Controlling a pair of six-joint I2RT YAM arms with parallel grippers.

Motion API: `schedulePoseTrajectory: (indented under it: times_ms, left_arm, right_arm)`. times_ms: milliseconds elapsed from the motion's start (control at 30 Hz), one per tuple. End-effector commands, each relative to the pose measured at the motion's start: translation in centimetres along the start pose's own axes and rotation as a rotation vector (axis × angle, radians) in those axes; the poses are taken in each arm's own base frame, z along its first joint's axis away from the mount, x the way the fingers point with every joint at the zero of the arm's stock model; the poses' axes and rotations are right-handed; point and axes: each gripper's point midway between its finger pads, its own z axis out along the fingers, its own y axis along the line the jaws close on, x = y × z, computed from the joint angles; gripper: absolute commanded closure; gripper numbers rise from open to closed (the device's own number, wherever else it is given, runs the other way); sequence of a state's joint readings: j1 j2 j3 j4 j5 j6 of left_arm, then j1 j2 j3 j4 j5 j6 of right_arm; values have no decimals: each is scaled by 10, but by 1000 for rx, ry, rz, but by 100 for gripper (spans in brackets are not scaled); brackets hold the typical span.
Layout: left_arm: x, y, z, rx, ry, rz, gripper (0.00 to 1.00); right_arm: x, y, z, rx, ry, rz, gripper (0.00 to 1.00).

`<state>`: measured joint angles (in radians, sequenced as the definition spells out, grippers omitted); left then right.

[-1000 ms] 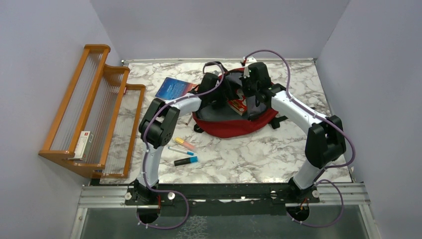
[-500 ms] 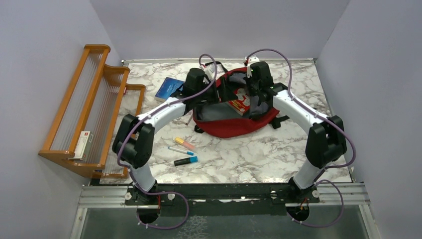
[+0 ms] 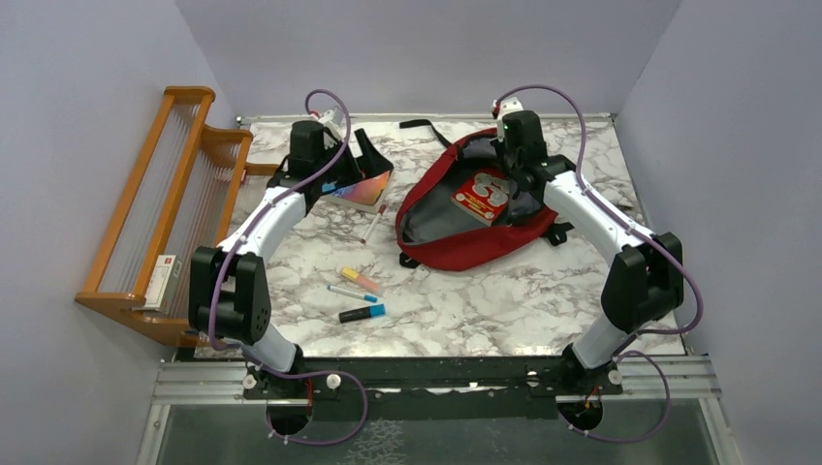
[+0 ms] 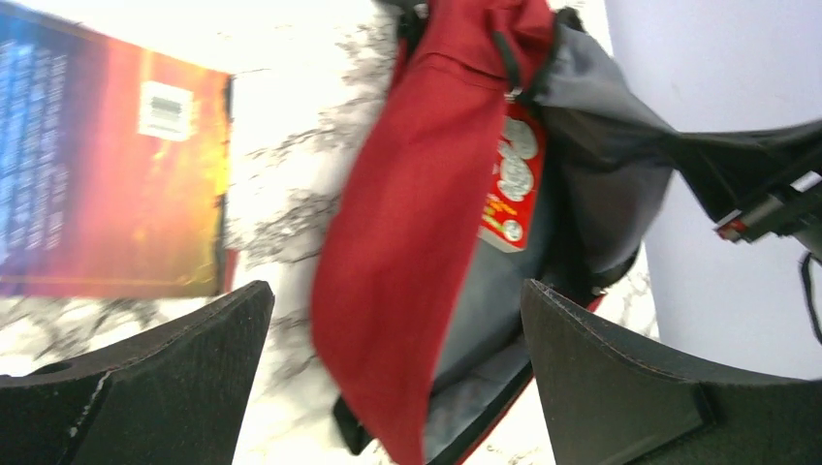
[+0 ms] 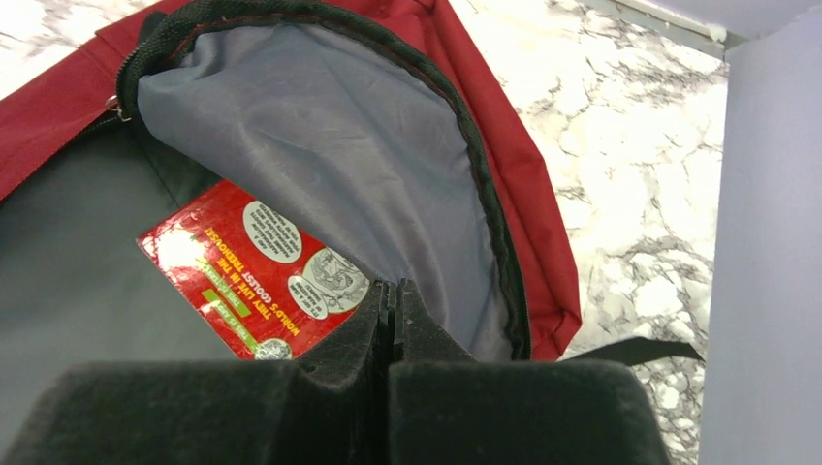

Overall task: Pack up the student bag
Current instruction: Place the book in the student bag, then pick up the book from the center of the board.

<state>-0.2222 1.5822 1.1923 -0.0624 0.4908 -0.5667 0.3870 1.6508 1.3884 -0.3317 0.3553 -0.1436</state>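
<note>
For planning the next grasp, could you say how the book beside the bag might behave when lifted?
The book lies flat on the table, so pinching its edge is probably hard. Its shiny cover may slip.

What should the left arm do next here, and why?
Probably lower the open left gripper onto the blue-and-orange book lying beside the student bag and close on its edge. The bag's mouth gapes, the shut right gripper seemingly holding its flap up, with a red book already inside.

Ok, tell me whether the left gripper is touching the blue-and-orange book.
Apart. In the left wrist view the open left gripper hangs beside the book; a strip of bare marble table separates its nearer finger from the book's edge.
</note>
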Motion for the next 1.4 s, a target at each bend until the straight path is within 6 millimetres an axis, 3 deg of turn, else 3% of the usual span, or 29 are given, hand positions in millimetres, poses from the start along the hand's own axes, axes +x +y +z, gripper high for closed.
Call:
schedulePoseTrajectory:
  times_ms: [0,267,400,567,767,900,1067,1233,1367]
  left_arm:
    - [-1,47,-23,-153,-16,-34,1]
    - [-10,95,-45,-345,-82,-56,1]
    - [-15,112,-49,-417,-106,-78,1]
    - [-30,126,-53,-481,-154,-95,1]
    - [-31,140,-54,-544,-181,-143,1]
    - [-25,151,-50,-578,-198,-226,1]
    - [-20,160,-48,-628,-206,-323,1]
    - [-14,169,-51,-668,-219,-349,1]
    - [-6,171,-50,-668,-198,-355,1]
  right_arm:
    - [-16,-34,-14,129,-23,17,98]
    - [-11,-60,-24,228,4,47,96]
    - [-15,-42,-28,109,-10,49,88]
    - [-21,-12,-42,-85,-37,90,70]
    - [-45,2,-68,-210,-117,176,53]
    - [-68,38,-78,-416,-153,282,50]
    - [-83,103,-67,-746,-99,375,50]
    - [-83,166,-31,-886,-7,365,50]
    - [-70,209,7,-922,55,376,49]
